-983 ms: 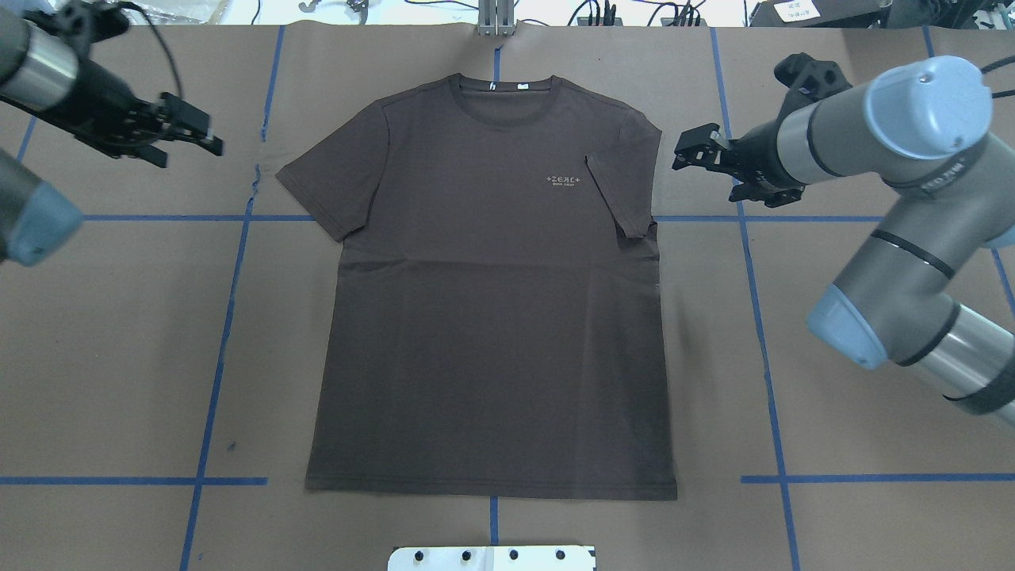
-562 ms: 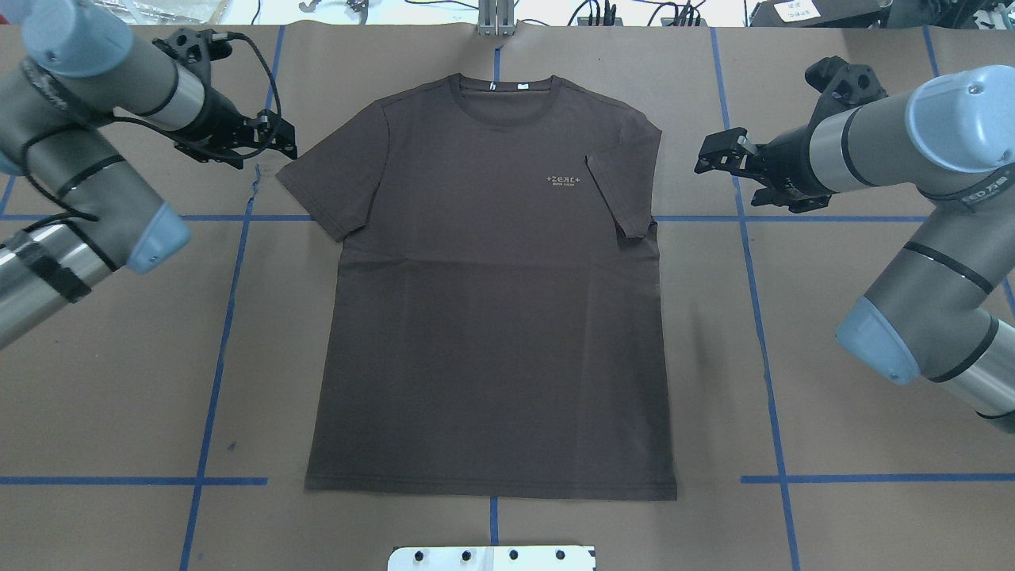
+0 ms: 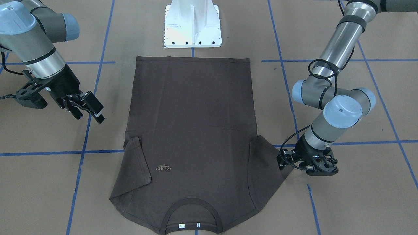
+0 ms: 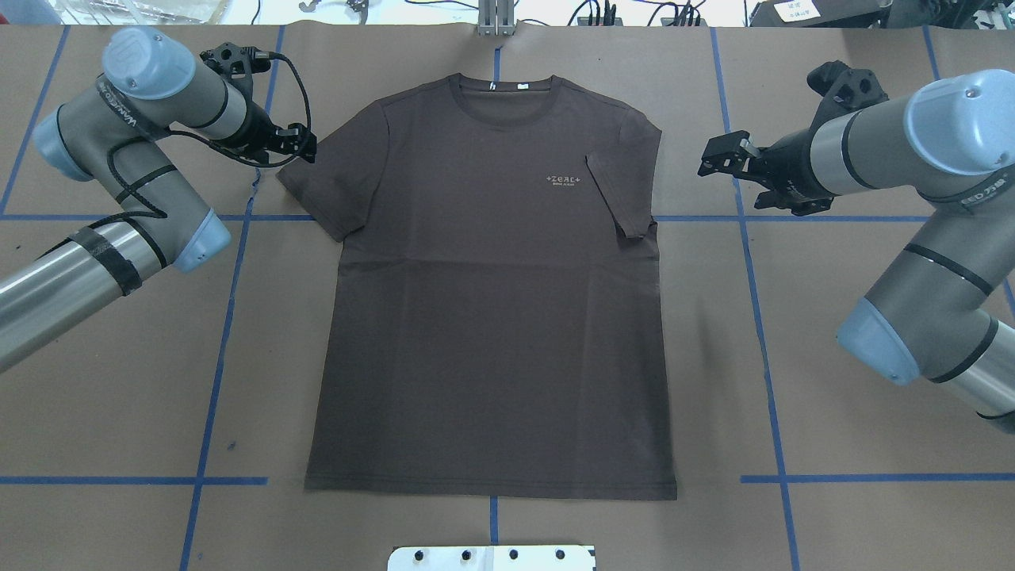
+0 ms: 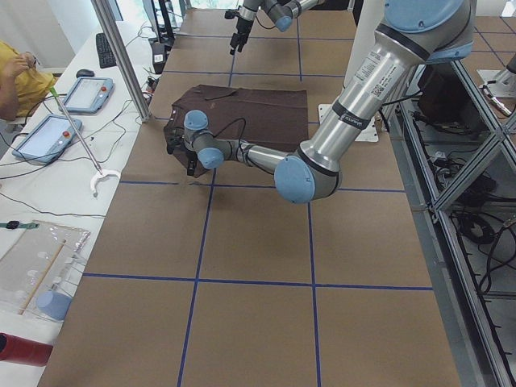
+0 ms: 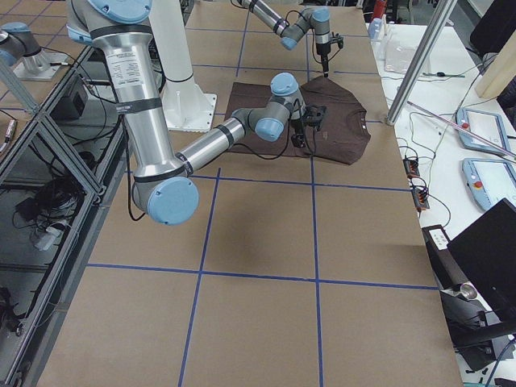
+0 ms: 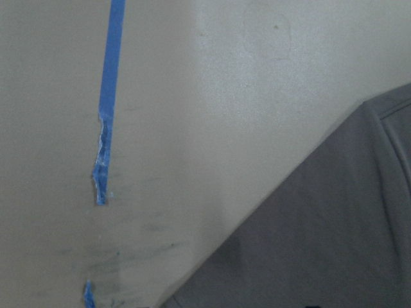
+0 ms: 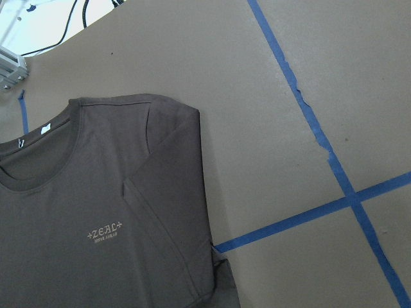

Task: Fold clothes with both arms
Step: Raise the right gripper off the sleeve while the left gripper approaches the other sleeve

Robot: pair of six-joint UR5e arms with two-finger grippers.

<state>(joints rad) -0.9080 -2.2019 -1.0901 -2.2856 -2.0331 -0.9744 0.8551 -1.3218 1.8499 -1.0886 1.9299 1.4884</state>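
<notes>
The dark brown T-shirt point(image 4: 492, 317) lies flat on the table, front up, collar at the far edge. Its right sleeve point(image 4: 622, 190) is folded in over the chest, beside the pale lettering point(image 4: 563, 180). My left gripper point(image 4: 308, 149) is low at the edge of the spread left sleeve and looks open; in the front-facing view it point(image 3: 280, 160) touches that sleeve's hem. The left wrist view shows only sleeve cloth point(image 7: 334, 244) and table. My right gripper point(image 4: 704, 157) is open and empty, above the table and clear of the shirt's right shoulder. It also shows in the front-facing view point(image 3: 99, 113).
The white pedestal base point(image 3: 192, 26) stands just behind the shirt's hem. Blue tape lines point(image 4: 230, 301) cross the brown table cover. Cables and a metal post point(image 4: 496, 16) line the far edge. A side bench with tablets point(image 5: 81, 93) lies beyond it.
My left arm has swung in from the far left and lowered its gripper to the left sleeve's edge. My right gripper has drawn back a little from the shirt.
</notes>
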